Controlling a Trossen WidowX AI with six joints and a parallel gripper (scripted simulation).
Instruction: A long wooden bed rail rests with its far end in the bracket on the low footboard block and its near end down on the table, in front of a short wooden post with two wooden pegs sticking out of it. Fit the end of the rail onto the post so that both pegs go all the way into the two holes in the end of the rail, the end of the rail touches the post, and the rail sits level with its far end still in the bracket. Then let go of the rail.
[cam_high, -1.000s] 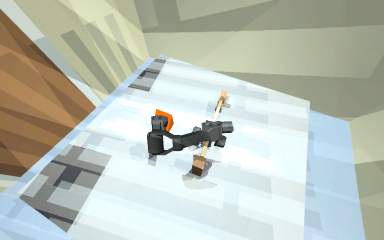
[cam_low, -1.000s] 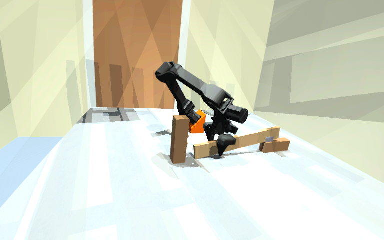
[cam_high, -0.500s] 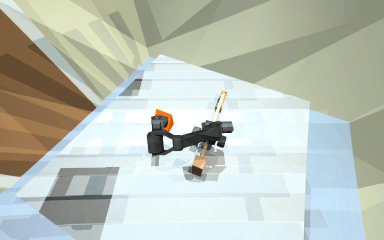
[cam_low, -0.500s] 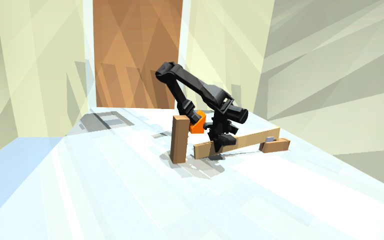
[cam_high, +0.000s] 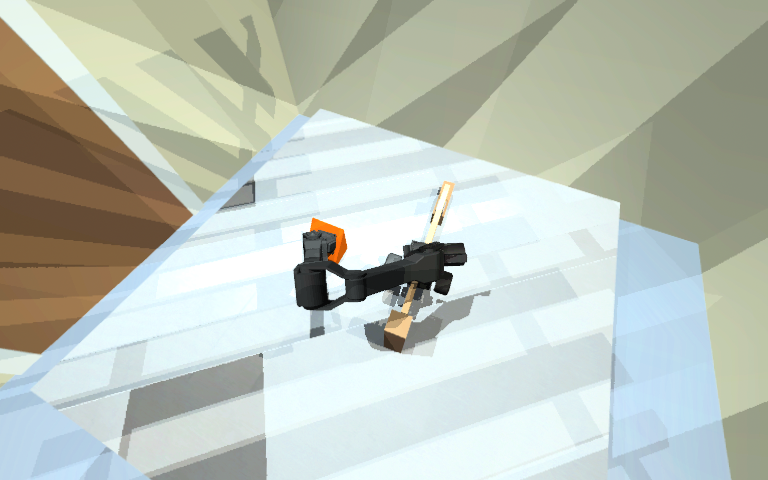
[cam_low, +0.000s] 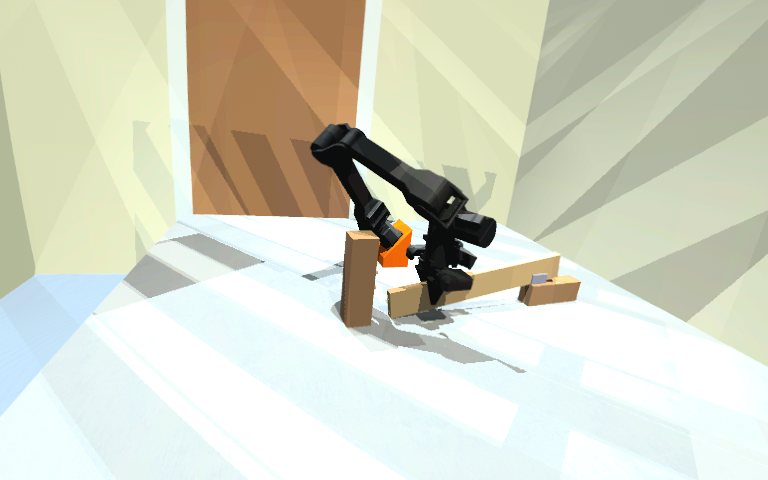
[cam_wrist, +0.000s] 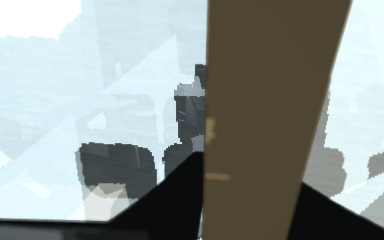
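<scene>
The long pale wooden rail (cam_high: 434, 227) (cam_low: 504, 275) (cam_wrist: 270, 90) slopes, with its far end in the grey bracket (cam_low: 539, 278) on the low footboard block (cam_low: 557, 292). Its near end is low, at or very close to the table, with a small gap to the post. The short wooden post (cam_high: 400, 322) (cam_low: 359, 283) stands upright. Its pegs barely show beside its rail-facing side in the exterior view. My gripper (cam_low: 434, 289) (cam_wrist: 252, 171) is shut on the rail near its near end, one finger on each side. The arm hides much of the grip in the top view. The rail's end holes are hidden.
The arm's orange base mount (cam_high: 340, 240) (cam_low: 397, 255) stands on the table behind the post in the exterior view. The arm reaches over the rail from that side. Shadows lie across the table around the post and rail.
</scene>
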